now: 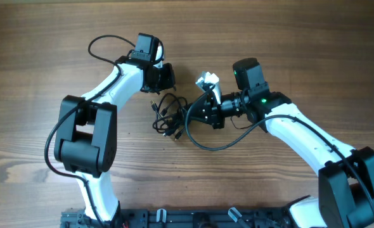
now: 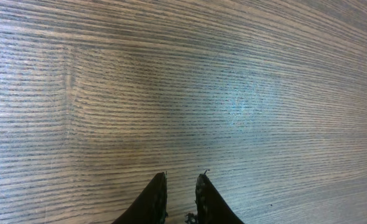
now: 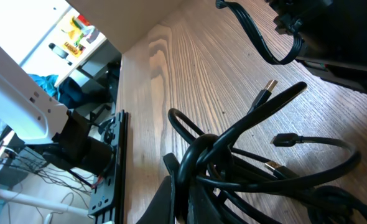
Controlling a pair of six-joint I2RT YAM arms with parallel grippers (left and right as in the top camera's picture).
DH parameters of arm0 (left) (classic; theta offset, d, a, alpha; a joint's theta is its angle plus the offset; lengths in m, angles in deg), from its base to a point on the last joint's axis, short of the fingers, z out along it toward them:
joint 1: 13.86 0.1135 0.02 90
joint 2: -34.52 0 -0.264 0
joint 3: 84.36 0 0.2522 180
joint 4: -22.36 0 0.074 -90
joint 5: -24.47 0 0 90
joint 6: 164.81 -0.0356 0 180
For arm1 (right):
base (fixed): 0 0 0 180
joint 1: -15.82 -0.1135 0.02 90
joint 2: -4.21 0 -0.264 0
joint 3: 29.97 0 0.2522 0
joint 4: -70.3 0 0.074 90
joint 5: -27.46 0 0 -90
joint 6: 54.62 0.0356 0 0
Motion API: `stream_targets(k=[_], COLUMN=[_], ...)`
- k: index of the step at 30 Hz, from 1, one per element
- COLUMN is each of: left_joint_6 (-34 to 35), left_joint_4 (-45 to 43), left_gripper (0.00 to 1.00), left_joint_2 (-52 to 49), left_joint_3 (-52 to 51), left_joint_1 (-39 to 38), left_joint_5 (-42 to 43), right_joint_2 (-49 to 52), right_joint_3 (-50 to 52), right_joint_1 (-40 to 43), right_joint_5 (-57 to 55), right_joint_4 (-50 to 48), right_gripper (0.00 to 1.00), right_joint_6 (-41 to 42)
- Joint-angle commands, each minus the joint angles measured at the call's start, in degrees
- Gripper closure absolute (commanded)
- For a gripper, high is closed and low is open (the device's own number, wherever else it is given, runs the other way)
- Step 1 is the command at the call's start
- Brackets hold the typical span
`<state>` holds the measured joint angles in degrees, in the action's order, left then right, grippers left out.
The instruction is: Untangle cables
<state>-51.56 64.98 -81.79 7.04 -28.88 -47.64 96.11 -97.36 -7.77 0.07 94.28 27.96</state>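
The cables (image 1: 167, 114) hang in one black tangle over the table's middle, with small plug tips sticking out. My right gripper (image 1: 188, 116) reaches in from the right and is shut on a loop at the tangle's right edge. In the right wrist view the cables (image 3: 264, 180) pass between the fingers of my right gripper (image 3: 182, 177), and a gold plug tip (image 3: 269, 85) points up. My left gripper (image 1: 167, 79) hangs just above and left of the tangle. The left wrist view shows my left gripper (image 2: 181, 177) over bare wood, its fingertips (image 2: 157, 190) a narrow gap apart with no cable seen between them.
Thick black arm wires loop behind the left arm (image 1: 104, 41) and below the right arm (image 1: 225, 144). A black rail (image 1: 206, 218) runs along the near edge of the table (image 1: 35, 76). In the right wrist view the table ends at the left, by the rail (image 3: 106, 168).
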Motion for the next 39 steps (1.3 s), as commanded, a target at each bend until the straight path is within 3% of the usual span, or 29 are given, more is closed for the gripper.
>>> stream_targets(k=[1, 7, 15, 31, 34, 39], left_joint_6=[0.1, 0.1, 0.1, 0.1, 0.1, 0.1], left_joint_4=[-0.2, -0.1, -0.2, -0.2, -0.2, -0.2], left_gripper=[0.82, 0.81, 0.80, 0.79, 0.79, 0.79], left_joint_2=[-0.4, -0.4, -0.4, -0.4, -0.4, -0.4], left_joint_3=[-0.5, -0.5, -0.5, -0.5, -0.5, -0.5], left_joint_1=[0.3, 0.3, 0.3, 0.3, 0.3, 0.3], left_joint_5=[-0.6, -1.0, -1.0, -1.0, -1.0, -1.0], right_joint_2=[0.5, 0.5, 0.5, 0.5, 0.5, 0.5], right_joint_3=[-1.1, -1.1, -1.1, -1.1, -1.1, -1.1], right_joint_1=[-0.2, -0.2, -0.2, -0.2, -0.2, -0.2], right_joint_5=[3.4, 6.5, 6.2, 2.6, -3.3, -3.7], right_joint_4=[-0.2, 3.7, 5.1, 5.0, 3.4, 2.4], right_gripper=[0.96, 0.96, 0.96, 0.96, 0.96, 0.96], right_joint_6=[-2.4, -10.8, -12.1, -9.9, -3.3, -1.3])
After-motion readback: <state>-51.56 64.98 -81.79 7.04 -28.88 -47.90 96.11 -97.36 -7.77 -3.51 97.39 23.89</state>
